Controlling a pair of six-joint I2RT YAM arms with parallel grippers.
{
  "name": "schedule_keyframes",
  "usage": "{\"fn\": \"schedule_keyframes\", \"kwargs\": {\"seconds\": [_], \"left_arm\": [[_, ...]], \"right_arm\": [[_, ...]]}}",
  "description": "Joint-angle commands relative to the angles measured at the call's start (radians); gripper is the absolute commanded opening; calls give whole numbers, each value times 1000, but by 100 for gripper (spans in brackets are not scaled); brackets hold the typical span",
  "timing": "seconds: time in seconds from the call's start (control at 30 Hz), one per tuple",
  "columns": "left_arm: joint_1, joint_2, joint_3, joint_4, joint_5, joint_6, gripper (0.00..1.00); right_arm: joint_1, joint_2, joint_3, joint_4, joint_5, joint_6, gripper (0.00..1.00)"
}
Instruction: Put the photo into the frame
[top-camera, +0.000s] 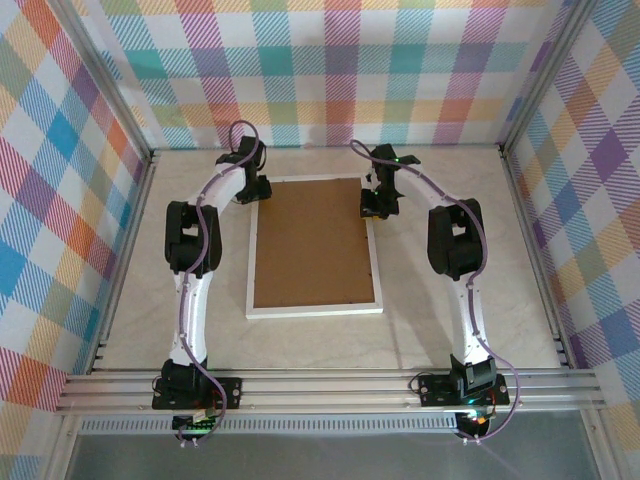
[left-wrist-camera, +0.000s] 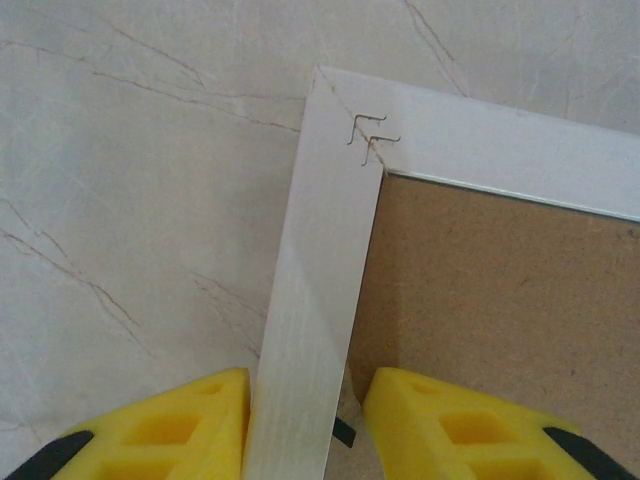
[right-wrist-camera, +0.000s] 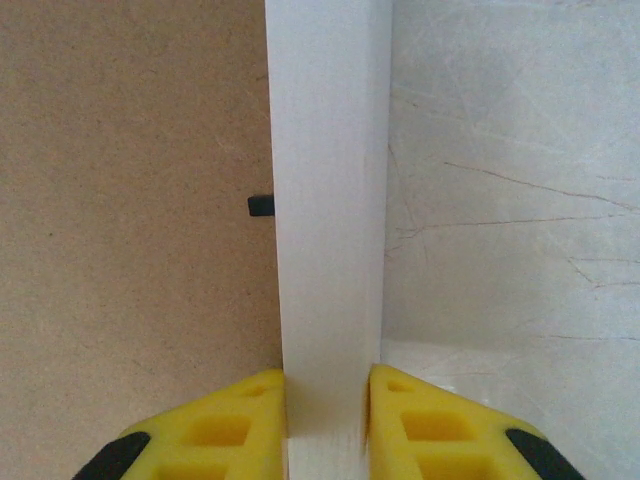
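Observation:
The frame (top-camera: 315, 309) lies face down in the middle of the table, its white border around a brown backing board (top-camera: 313, 243). The photo is out of view. My left gripper (top-camera: 254, 190) is at the frame's far left corner. In the left wrist view it (left-wrist-camera: 307, 390) is open and straddles the left rail (left-wrist-camera: 320, 270): the left finger touches the rail, the right finger (left-wrist-camera: 440, 420) stands apart over the board (left-wrist-camera: 500, 300). My right gripper (top-camera: 375, 205) is on the right rail near the far corner. There both yellow fingers press the white rail (right-wrist-camera: 325, 200), the gripper (right-wrist-camera: 327, 390) shut on it.
Small black tabs (right-wrist-camera: 260, 206) (left-wrist-camera: 343, 431) hold the board at the rail's inner edge. Staples (left-wrist-camera: 370, 135) cross the corner joint. Marbled tabletop (top-camera: 450, 180) lies free on both sides of the frame. Checked walls (top-camera: 340, 70) enclose the table on three sides.

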Motion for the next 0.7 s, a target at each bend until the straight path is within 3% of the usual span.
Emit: {"fn": "schedule_keyframes", "kwargs": {"seconds": [0.0,0.33,0.67], "left_arm": [[-90,95,-11,-165,197,8,38],[23,-86,42,-135,223,-7,50],[111,-202,-85,-85,186,1,54]], "right_arm": [[36,34,-16,14,-10,21,22],[-6,-8,-63,28,13,27,23],[-7,-4,-66,31,7,27,23]]}}
